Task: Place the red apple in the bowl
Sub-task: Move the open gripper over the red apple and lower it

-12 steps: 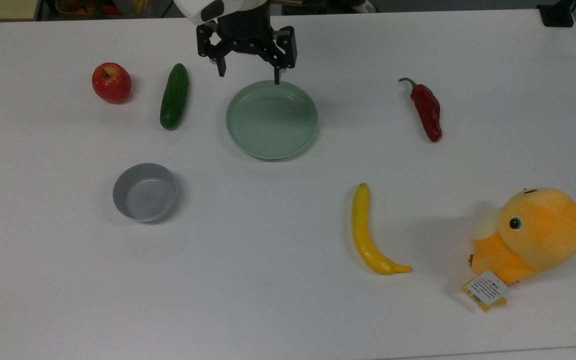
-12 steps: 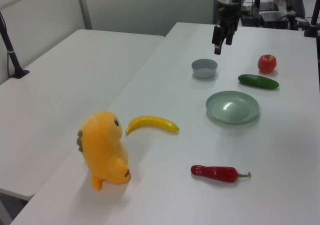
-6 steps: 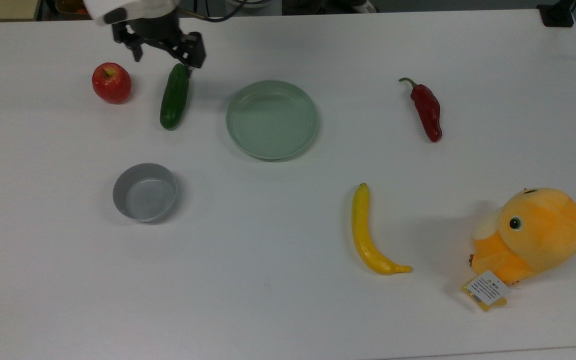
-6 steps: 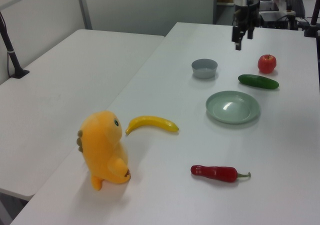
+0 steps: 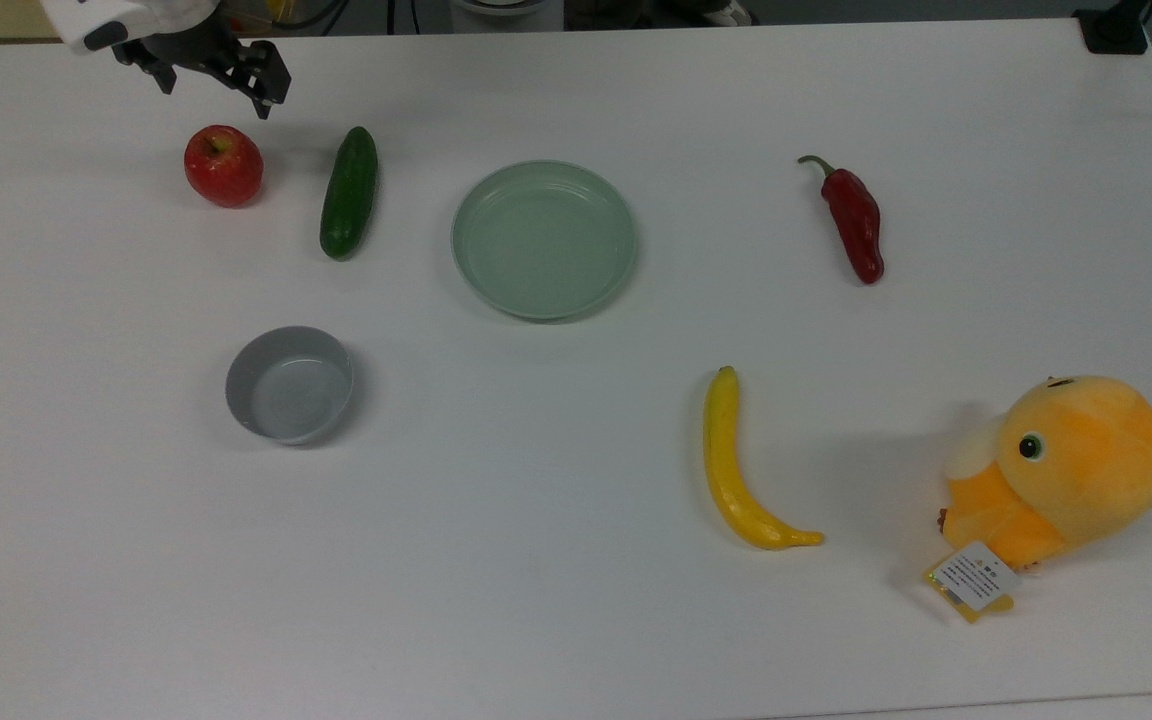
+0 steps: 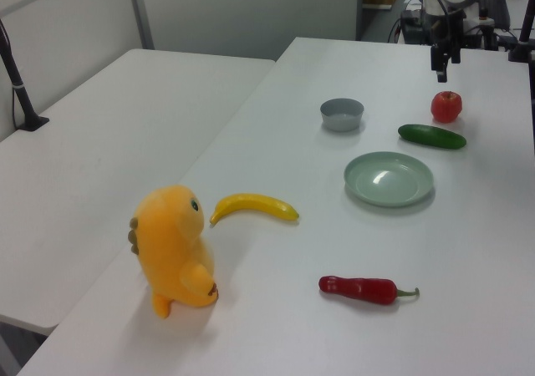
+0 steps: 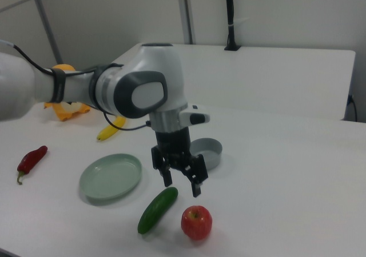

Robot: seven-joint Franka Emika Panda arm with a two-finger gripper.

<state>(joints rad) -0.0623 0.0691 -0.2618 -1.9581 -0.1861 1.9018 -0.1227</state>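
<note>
The red apple [image 5: 223,166] rests on the white table near the top view's upper left corner, and it also appears as the apple [image 6: 446,106] and the apple [image 7: 196,223]. Below it in the top view stands the empty grey bowl [image 5: 236,395], seen too as the bowl [image 6: 341,124] and the bowl [image 7: 214,159]. My gripper [image 5: 216,95] hangs open just beyond the apple, nothing between its fingers. In the right view the gripper [image 7: 182,184] hovers above the table, up and left of the apple. In the left view the gripper [image 6: 441,68] is right above the apple.
A green cucumber [image 5: 348,192] lies right of the apple, then a pale green plate [image 5: 543,300]. A red chili [image 5: 854,220], a banana [image 5: 741,465] and an orange plush toy [image 5: 1066,470] occupy the top view's right half. The table's far edge runs close behind the gripper.
The open gripper has swept across the top view's upper edge, from over the plate's far rim, past the cucumber, to just beyond the apple. No object has moved.
</note>
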